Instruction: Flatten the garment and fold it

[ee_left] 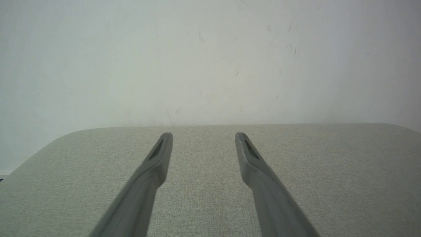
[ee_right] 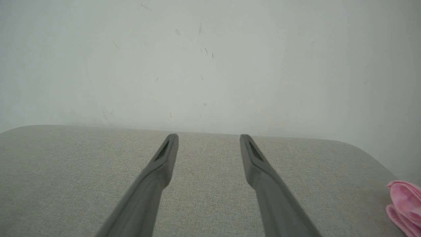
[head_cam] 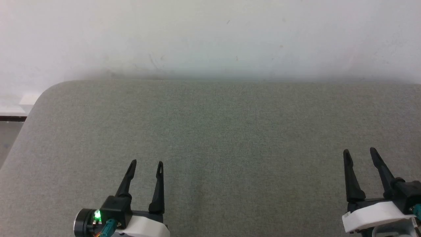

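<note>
Both hands released, nothing held. Left hand [head_cam: 146, 163] sits low over the near left part of the grey fabric desk [head_cam: 210, 131], fingers spread and pointing toward the white wall [head_cam: 210, 36]. Right hand [head_cam: 359, 151] is over the near right part in the same pose, jaws wide apart with bare desk showing between them. The garment [ee_right: 405, 205] is a pink folded bundle at the lower right edge of the right wrist view, resting on the desk near its rounded right corner. It lies off to the right of the right hand's fingers, well apart from them, and roughly level with their roots rather than ahead of the tips. Only a small folded part is in frame, cut by the picture edge, so its long axis, waistband and label can't be told. Key relation: the garment is sideways-right of the right hand, not in front of it, and the right arm is clearly the nearer; the left hand is far across the desk. Judgement: task looks finished. The next move is likely just to close the empty fingers of both hands where they are.
</note>
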{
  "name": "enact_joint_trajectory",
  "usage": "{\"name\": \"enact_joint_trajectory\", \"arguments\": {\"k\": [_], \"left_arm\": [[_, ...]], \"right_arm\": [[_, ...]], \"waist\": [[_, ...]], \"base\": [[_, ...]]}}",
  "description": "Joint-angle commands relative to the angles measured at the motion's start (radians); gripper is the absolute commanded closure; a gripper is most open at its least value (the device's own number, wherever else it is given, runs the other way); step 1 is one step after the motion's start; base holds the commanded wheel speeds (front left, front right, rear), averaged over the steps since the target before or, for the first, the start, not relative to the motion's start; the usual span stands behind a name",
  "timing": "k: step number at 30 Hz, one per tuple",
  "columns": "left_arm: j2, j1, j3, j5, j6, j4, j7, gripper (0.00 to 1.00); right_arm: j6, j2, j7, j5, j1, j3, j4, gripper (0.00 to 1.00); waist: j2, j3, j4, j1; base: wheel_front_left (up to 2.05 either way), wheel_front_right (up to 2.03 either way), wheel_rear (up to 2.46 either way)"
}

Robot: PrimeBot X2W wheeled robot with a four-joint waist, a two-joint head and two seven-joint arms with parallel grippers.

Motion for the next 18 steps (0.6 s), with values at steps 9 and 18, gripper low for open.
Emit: {"name": "enact_joint_trajectory", "arguments": {"k": [9, 18], "left_arm": [[-0.003, 0.0, 0.001, 0.0, -0.006, 0.005, 0.002, 1.0], [-0.005, -0.004, 0.01, 0.006, -0.009, 0.002, 0.017, 1.0]], "right_arm": [[0.0, 0.006, 0.002, -0.002, 0.001, -0.003, -0.003, 1.0], [0.0, 0.007, 0.015, -0.007, -0.003, 0.004, -0.006, 1.0]], "waist": [[-0.0001, -0.001, 0.002, 0.0], [-0.0001, -0.001, 0.002, 0.0001]], "base": [[0.0, 0.0, 0.0], [0.0, 0.0, 0.0]]}}
